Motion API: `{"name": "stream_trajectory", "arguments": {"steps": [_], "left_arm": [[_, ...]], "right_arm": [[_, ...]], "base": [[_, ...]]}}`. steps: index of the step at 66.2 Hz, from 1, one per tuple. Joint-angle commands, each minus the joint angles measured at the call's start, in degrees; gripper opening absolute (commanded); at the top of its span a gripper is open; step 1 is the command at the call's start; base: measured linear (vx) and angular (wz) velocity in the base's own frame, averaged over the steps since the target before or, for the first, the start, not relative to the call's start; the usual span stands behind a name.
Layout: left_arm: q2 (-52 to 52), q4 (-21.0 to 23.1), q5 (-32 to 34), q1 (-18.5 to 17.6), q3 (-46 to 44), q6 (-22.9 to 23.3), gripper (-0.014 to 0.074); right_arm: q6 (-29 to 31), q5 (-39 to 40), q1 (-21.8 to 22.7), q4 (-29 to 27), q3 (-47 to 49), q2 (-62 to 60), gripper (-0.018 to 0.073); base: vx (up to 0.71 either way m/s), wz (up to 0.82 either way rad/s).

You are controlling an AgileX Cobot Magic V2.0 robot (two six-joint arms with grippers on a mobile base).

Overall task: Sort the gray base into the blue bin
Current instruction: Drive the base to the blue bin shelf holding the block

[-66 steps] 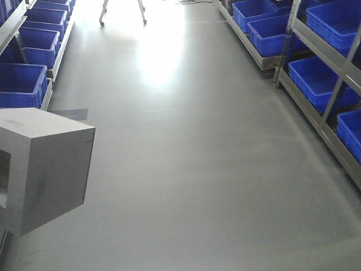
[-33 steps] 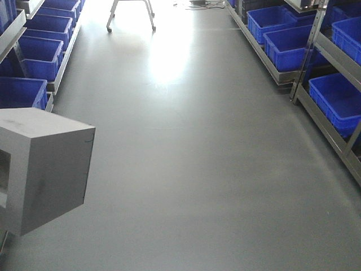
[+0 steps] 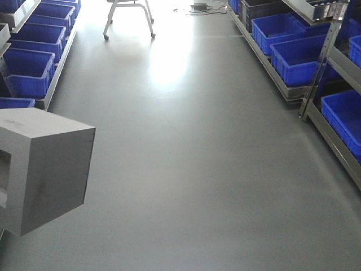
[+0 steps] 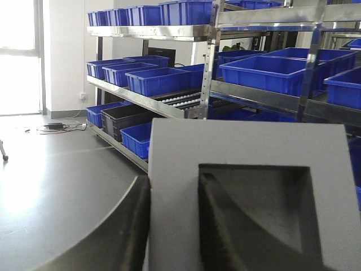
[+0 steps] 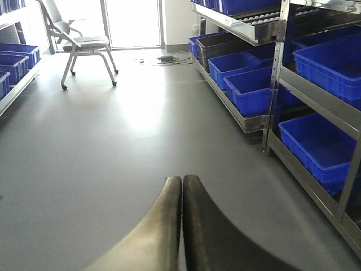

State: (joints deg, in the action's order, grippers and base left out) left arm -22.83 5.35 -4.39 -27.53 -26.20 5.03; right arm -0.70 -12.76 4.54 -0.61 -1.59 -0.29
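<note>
The gray base [image 3: 48, 169] hangs at the left edge of the front view, above the floor, with its recessed pocket facing left. In the left wrist view my left gripper [image 4: 175, 189] is shut on the gray base [image 4: 175, 147]: one finger presses its outer side and the other sits inside the square pocket, clamping the wall between them. My right gripper [image 5: 181, 180] is shut with its fingertips together and nothing in them. Several blue bins alike stand on the racks, such as a blue bin [image 3: 296, 56] at floor level on the right.
Metal racks [image 3: 330, 141] with blue bins line both sides of the aisle; more bins [image 3: 28, 65] stand at the left. A wheeled chair [image 3: 130, 14] stands at the far end. A dark gray tub [image 5: 217, 42] and a cable [image 5: 166, 58] lie further on.
The view has advanced along the aisle: racks and bins slid outward and nearer, and the chair came further into view. The gray base stays in the same spot in the view, still gripped.
</note>
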Motion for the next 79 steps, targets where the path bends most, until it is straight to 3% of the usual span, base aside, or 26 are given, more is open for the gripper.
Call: {"name": "stream_trajectory", "arguments": {"steps": [1, 79], "left_arm": [[-0.3, 0.8, 6.1, -0.2, -1.8, 0.2, -0.0006], [-0.3, 0.8, 6.1, -0.2, -1.8, 0.2, -0.0006]], "right_arm": [[0.7, 4.2, 0.1, 0.2, -0.1, 1.0, -0.0005], [0.7, 4.2, 0.1, 0.2, -0.1, 1.0, -0.0005]], "base": [[0.45, 0.02], [0.38, 0.05]]}}
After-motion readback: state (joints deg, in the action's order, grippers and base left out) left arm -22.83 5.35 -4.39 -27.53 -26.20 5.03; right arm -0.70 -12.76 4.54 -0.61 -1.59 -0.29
